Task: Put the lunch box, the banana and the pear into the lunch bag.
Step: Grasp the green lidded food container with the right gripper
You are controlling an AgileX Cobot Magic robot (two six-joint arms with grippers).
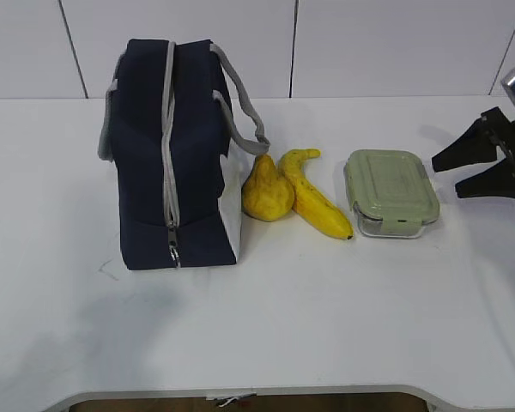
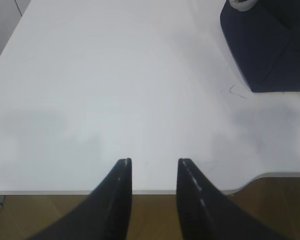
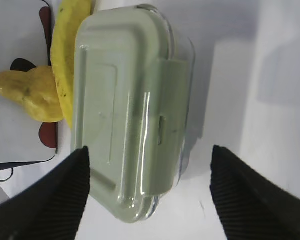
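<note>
The navy lunch bag (image 1: 172, 154) stands at the left of the table, its grey zipper (image 1: 166, 129) looking closed. Beside it lie the yellow pear (image 1: 266, 190) and the banana (image 1: 313, 196), touching each other. The green-lidded lunch box (image 1: 391, 193) sits to their right. My right gripper (image 1: 446, 176) hovers open just right of the box, apart from it. In the right wrist view the right gripper (image 3: 150, 150) is spread wide across the near end of the lunch box (image 3: 130, 100), with the banana (image 3: 65, 50) and pear (image 3: 32, 95) beyond. My left gripper (image 2: 154, 162) is open and empty over the table's front edge, with a corner of the bag (image 2: 270, 45) far ahead.
The white table's front edge (image 1: 240, 396) curves near the bottom; bare tabletop (image 1: 326, 318) lies in front of the objects. A white panelled wall (image 1: 369, 43) stands behind. A small pen-like mark (image 2: 235, 91) sits on the table near the bag.
</note>
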